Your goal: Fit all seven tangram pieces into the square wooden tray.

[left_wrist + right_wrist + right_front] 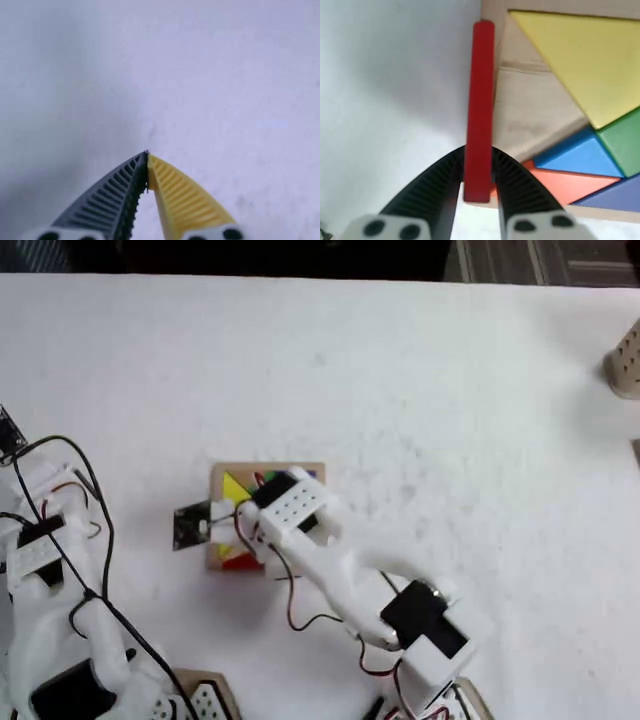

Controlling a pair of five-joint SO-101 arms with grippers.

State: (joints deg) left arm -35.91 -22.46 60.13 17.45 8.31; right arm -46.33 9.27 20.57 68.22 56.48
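At the rim of the square wooden tray [530,95], a red piece [482,90] is gripped edge-on by the right claw [479,155], which is closed tight on it. Yellow [580,60], blue [575,155], green [625,145], orange [565,182] and purple [615,195] pieces are laid inside, with bare wood left beside the red piece. The left claw [146,160], pressed fully together and holding nothing, is seen above the white desk [400,370].

A red piece [479,100], yellow triangle [590,65], pale wooden tray [530,100]
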